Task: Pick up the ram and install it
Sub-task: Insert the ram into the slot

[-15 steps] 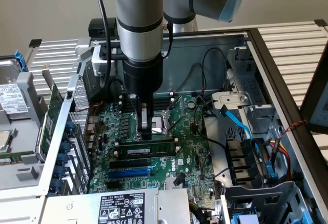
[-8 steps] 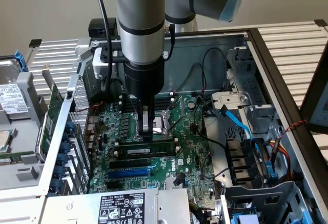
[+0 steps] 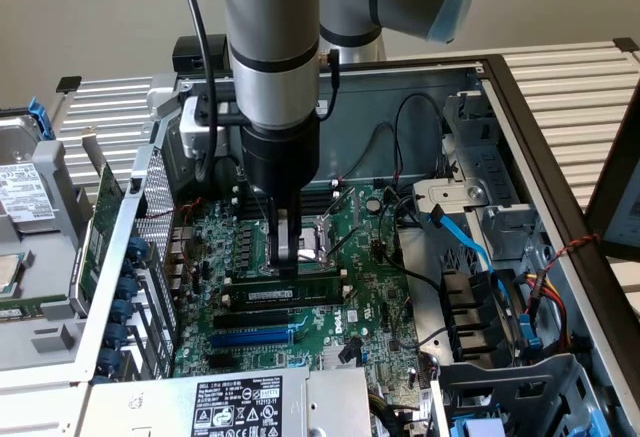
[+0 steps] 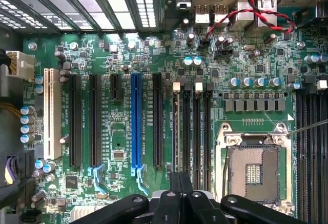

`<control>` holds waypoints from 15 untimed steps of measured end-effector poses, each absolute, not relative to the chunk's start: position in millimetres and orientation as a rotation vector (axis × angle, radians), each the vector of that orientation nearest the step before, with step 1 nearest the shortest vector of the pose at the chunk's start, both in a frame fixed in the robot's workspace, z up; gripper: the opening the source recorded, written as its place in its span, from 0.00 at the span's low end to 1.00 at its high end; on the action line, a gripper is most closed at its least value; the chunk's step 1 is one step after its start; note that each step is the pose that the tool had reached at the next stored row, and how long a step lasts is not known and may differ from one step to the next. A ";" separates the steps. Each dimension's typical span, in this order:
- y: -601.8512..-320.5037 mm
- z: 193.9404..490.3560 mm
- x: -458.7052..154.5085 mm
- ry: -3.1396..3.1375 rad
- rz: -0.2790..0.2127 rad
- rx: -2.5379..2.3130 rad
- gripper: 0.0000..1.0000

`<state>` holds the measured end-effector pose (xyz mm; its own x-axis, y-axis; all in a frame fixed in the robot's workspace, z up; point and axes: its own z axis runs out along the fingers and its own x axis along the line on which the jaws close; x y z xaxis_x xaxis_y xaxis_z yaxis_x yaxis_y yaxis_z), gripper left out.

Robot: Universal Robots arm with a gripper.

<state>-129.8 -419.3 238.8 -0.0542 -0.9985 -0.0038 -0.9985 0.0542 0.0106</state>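
Well, the open computer case (image 3: 560, 157) holds the green motherboard (image 3: 375, 302). My gripper (image 3: 286, 260) stands upright over it, fingers pressed together with nothing between them. Its tips sit at the top edge of the ram (image 3: 315, 288), which stands on edge among the black memory slots (image 3: 250, 319).

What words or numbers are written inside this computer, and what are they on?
Nothing reads clearly.
Sticker on the power supply: too small.
White label on the ram: too small.
Sticker on the grey drive: too small.
White print on the motherboard: blurred.
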 end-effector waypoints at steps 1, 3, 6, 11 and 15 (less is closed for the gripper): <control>-419.3 238.5 -130.3 -2.279 -0.013 2.159 0.10; -419.3 237.7 -131.4 -2.283 -0.005 2.163 0.10; -419.3 236.5 -132.6 -2.287 0.002 2.166 0.10; -419.3 235.0 -134.5 -2.292 0.003 2.171 0.10; -419.3 233.0 -134.8 -2.296 -0.001 2.175 0.10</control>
